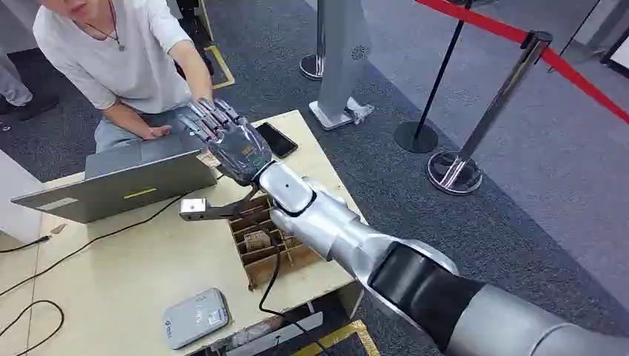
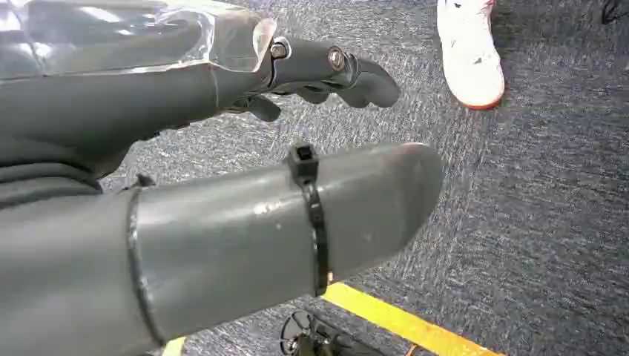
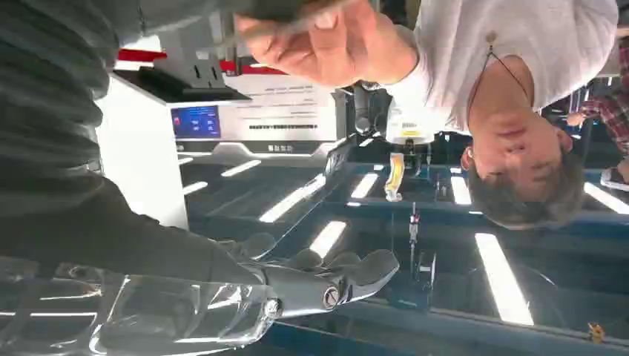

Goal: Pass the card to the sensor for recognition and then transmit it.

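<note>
My right robot hand [image 1: 230, 141] is out flat, fingers apart, at the person's hand [image 3: 326, 37] taking the card [image 3: 285, 26]; fumbled handoff could drop it on the desk [image 1: 133, 274].

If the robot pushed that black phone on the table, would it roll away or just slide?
The black phone would probably slide, not roll: it looks flat and thin and lies face up on the smooth wooden table. It sits close to the table's far edge, so a hard push might send it off. Its glossy surface could be slippery to pick up.
</note>
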